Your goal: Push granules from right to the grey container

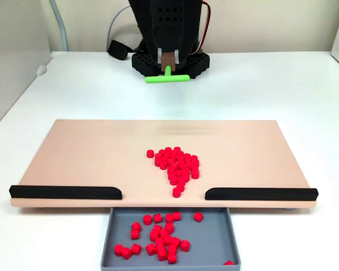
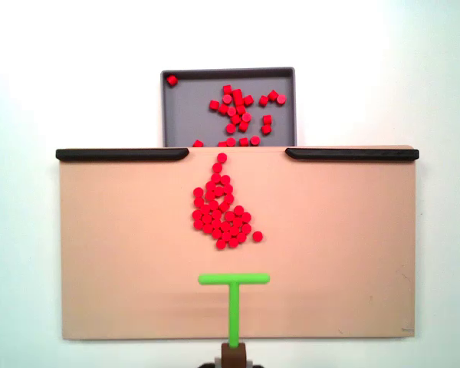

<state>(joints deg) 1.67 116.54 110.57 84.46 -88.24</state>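
A white tabletop (image 1: 73, 84) carries a flat tan board (image 1: 90, 152) with two black strips (image 1: 65, 192) along one edge and a gap between them. A cluster of red granules (image 1: 178, 166) sits on the middle of the board, tapering toward that gap; in the other fixed view the same cluster (image 2: 221, 211) narrows upward to the gap. The grey container (image 1: 116, 237) lies just past the gap, touching the board's edge, and holds a second scatter of granules. One pellet sits apart in a corner of the container (image 2: 180, 100).

The claw (image 1: 168, 61) is closed on the stem of a green T-shaped pusher (image 1: 167, 78), whose crossbar (image 2: 234, 279) hovers over the board, near the cluster but apart from it.
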